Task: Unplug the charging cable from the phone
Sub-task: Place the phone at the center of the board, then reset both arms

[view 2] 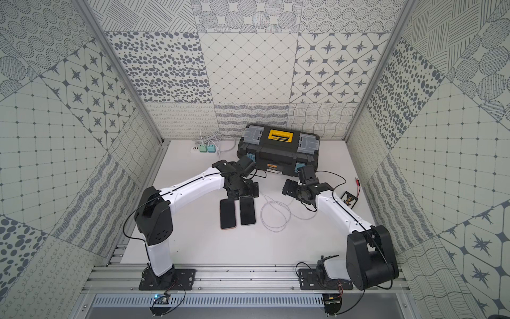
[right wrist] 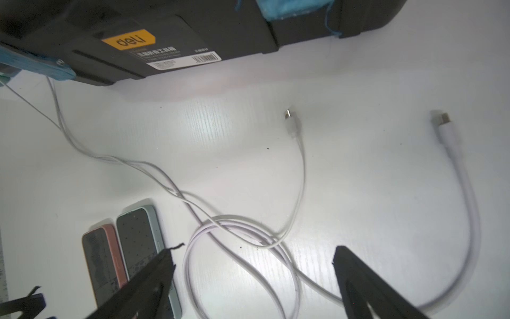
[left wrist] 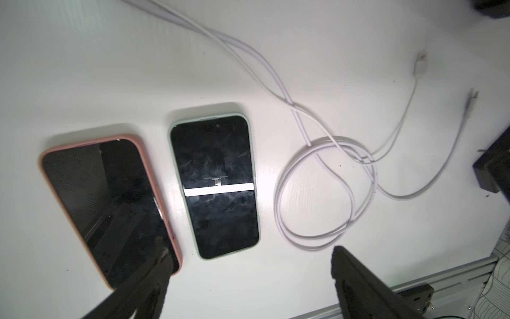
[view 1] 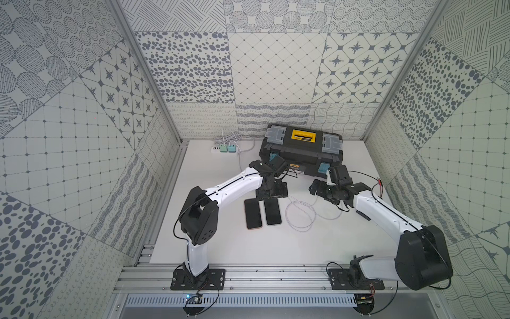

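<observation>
while both lie flat on the table (view 1: 234, 248), top views: pink phone (view 1: 253, 214) and green phone (view 1: 272, 211) side by side.
left wrist: left gripper (left wrist: 252, 255) wide; charging cables (left wrist: 293, 104) looped beside green phone.
right wrist: right gripper (right wrist: 254, 252) wide; both plugs (right wrist: 292, 125) loose, apart from phones.

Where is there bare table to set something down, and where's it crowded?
Bare: the table strip between the phones and the front rail, and the patch by the power strip. Crowded: the middle, with cable loops before the toolbox.
</observation>
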Robot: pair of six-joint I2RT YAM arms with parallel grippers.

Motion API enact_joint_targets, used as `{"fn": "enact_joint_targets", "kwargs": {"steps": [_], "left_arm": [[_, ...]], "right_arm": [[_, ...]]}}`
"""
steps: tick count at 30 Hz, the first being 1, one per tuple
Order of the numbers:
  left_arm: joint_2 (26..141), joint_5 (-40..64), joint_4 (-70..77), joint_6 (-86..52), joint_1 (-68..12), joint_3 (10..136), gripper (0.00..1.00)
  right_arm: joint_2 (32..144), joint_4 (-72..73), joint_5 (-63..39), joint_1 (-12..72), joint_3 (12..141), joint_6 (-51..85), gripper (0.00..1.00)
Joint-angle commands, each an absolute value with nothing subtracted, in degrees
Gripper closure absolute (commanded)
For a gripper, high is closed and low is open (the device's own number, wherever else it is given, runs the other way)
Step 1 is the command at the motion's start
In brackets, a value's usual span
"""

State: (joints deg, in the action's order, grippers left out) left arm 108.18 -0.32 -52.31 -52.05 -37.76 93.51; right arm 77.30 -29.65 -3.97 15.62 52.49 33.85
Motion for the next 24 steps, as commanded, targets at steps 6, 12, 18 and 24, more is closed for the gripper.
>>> {"fn": "enact_joint_targets", "kwargs": {"steps": [6,12,18,24], "left_arm": [[92.59,-11.58,-47.91,-40.28,-27.87,85.65,0.01],[83.28,-18.39,-34.26,-26.81,-22.72,71.99,0.01],[74.04,-15.07,-16.64,-22.54,-14.56,56.1,0.01],[73.2,-17.63,-11.45,-16.4,-10.25,49.11,0.01]], "right_arm": [[76.54,-32.6,5.06,15.38,59.4,30.5,0.03],[76.77,-30.78,19.67,15.34,60.02,25.49,0.03],[77.14,-26.78,28.21,15.3,58.98,19.19,0.03],[71.81,-14.45,34.64,14.74,48.79,14.33,0.03]]}}
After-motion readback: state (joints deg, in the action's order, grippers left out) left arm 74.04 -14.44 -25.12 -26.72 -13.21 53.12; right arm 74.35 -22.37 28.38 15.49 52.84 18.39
